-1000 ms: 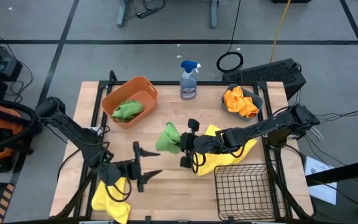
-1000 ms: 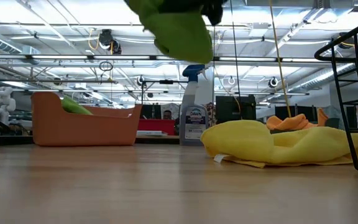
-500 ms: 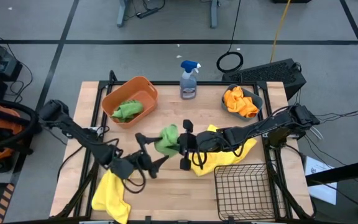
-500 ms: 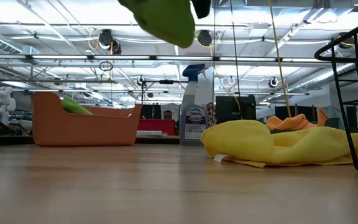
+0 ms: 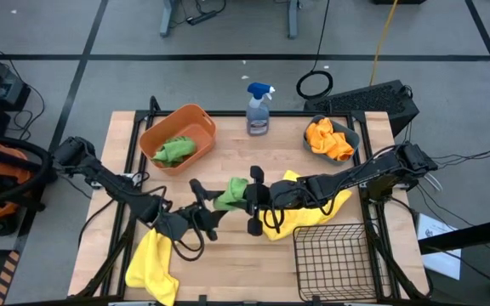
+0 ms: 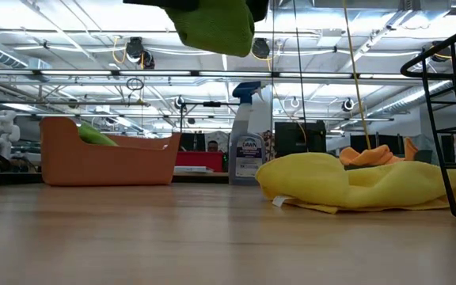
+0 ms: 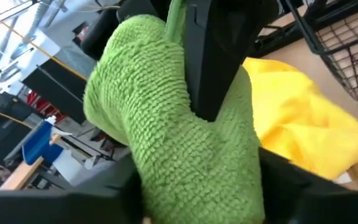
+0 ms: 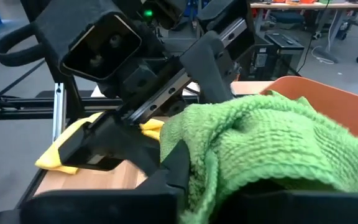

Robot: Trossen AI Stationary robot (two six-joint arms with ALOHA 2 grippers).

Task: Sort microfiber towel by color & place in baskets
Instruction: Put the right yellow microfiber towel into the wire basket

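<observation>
A green towel (image 5: 230, 194) hangs above the middle of the table, high in the low view (image 6: 216, 24). My right gripper (image 5: 247, 197) reaches in from the right and is shut on it. My left gripper (image 5: 213, 206) comes from the left, with its fingers round the towel's free bulk (image 7: 166, 124). Another green towel (image 5: 174, 150) lies in the orange tub (image 5: 196, 112). Orange towels (image 5: 328, 140) fill the grey bin (image 5: 353, 136). One yellow towel (image 5: 300, 217) lies under my right arm, and another (image 5: 151, 268) lies at the front left. My left gripper has the towel's loose bulk (image 7: 154, 180) between its two fingers, coming level from the table's left. One finger (image 8: 219, 62) meets the towel's top and the other its underside. My right gripper pinches a bunched upper fold (image 7: 176, 22) of the towel between its fingers, level from the table's right. The towel is lifted clear of the table and bulges toward my left gripper.
A blue-topped spray bottle (image 5: 259, 109) stands at the far middle. The black wire basket (image 5: 334, 259) sits at the front right beside the yellow towel. Bare wood shows along the near middle.
My left gripper has swung from the front-left yellow towel toward the table's right and far side, rolling a little, and now has its fingers round the green towel. My right gripper has tipped, and the towel has risen and bunched up.
</observation>
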